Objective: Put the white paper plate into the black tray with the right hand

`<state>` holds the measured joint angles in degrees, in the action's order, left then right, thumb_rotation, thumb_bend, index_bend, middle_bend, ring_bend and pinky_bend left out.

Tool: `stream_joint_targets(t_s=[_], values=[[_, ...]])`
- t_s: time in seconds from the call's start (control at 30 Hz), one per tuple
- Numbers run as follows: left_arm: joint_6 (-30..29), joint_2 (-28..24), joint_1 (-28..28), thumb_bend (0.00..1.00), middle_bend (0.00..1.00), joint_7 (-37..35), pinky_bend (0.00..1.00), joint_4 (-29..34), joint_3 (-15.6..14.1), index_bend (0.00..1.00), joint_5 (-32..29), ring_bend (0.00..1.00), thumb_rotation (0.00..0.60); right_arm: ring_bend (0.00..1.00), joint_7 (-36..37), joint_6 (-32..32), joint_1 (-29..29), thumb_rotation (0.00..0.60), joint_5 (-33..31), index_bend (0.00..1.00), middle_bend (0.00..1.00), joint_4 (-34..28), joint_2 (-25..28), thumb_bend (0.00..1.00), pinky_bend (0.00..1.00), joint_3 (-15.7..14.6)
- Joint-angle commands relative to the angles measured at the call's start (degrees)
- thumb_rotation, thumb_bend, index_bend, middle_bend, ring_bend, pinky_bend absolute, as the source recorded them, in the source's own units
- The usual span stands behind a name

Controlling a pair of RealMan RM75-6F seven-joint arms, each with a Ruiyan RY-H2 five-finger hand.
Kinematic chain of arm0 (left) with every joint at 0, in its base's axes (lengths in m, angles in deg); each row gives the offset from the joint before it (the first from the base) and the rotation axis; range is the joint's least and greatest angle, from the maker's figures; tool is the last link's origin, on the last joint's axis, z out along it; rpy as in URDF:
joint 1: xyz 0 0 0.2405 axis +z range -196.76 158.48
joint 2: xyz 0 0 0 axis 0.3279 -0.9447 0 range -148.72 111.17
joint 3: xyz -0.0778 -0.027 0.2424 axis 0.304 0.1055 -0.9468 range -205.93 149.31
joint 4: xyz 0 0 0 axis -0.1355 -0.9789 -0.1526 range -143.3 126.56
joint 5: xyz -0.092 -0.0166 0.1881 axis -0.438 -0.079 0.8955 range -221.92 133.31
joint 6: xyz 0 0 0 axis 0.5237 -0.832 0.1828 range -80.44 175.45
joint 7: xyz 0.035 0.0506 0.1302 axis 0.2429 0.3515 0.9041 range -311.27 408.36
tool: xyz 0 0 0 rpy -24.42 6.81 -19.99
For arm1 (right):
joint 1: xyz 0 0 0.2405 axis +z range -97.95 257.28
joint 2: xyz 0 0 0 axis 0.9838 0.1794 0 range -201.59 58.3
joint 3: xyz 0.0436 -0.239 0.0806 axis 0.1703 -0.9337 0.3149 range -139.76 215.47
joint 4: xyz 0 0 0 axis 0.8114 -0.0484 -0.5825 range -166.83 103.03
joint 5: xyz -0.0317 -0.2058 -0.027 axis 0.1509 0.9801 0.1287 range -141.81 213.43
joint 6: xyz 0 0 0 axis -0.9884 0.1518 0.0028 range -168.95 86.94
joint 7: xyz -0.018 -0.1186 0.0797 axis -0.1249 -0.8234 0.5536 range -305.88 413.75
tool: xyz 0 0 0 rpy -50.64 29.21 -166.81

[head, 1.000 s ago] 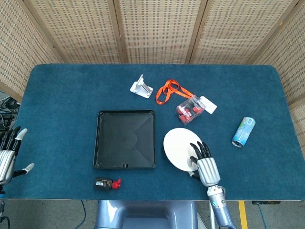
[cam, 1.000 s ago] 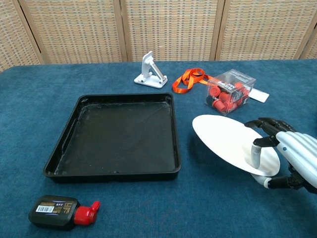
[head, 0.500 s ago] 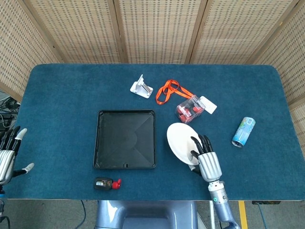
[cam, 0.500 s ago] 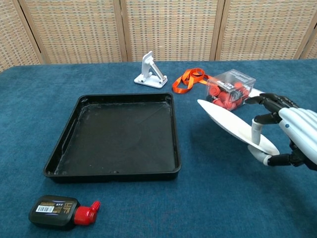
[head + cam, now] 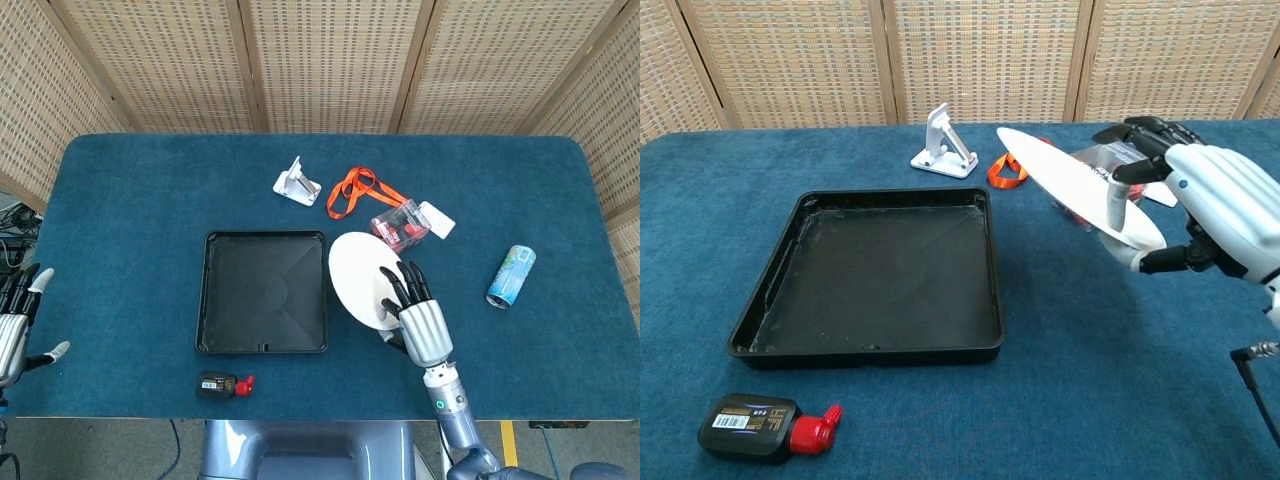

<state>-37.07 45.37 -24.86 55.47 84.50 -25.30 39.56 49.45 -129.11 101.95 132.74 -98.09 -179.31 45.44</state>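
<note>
My right hand (image 5: 412, 315) (image 5: 1205, 212) holds the white paper plate (image 5: 360, 278) (image 5: 1070, 180) by its near right edge, lifted well above the table and tilted. The plate hangs just right of the black tray (image 5: 264, 291) (image 5: 880, 275), whose inside holds nothing. My left hand (image 5: 14, 318) shows only in the head view, at the far left table edge, fingers spread and holding nothing.
Behind the plate lie a clear box of red pieces (image 5: 400, 226), an orange lanyard (image 5: 350, 190) (image 5: 1012, 165) and a white stand (image 5: 297, 182) (image 5: 944, 142). A can (image 5: 511, 276) lies at the right. A small black bottle with a red cap (image 5: 222, 385) (image 5: 765, 425) lies in front of the tray.
My right hand has raised the plate off the table and carried it up and left, toward the tray's right edge. The left hand has stayed put.
</note>
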Motion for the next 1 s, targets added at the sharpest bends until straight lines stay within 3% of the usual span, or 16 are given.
stream_joint_targets(t_s=[0.03, 0.47, 1.0], values=[[0.07, -0.03, -0.03, 0.05, 0.0, -0.14, 0.0, -0.02, 0.02, 0.0, -0.03, 0.0, 0.6, 0.0, -1.02, 0.89, 1.22, 0.6, 0.27, 0.68, 0.23, -0.9, -0.28, 0.61, 0.08, 0.46], [0.59, -0.74, -0.09, 0.05, 0.0, -2.29, 0.0, 0.05, 0.04, 0.0, -0.25, 0.0, 0.6, 0.0, -2.46, 5.93, 7.48, 0.6, -1.47, 0.68, 0.23, -0.51, -4.04, 0.6, 0.09, 3.78], [1.72, -1.7, -0.23, 0.05, 0.0, -6.0, 0.0, -0.48, 0.46, 0.0, -1.51, 0.0, 0.6, 0.0, -3.24, 11.32, 15.63, 0.6, -4.35, 0.68, 0.23, 4.47, -10.74, 0.6, 0.11, 7.96]])
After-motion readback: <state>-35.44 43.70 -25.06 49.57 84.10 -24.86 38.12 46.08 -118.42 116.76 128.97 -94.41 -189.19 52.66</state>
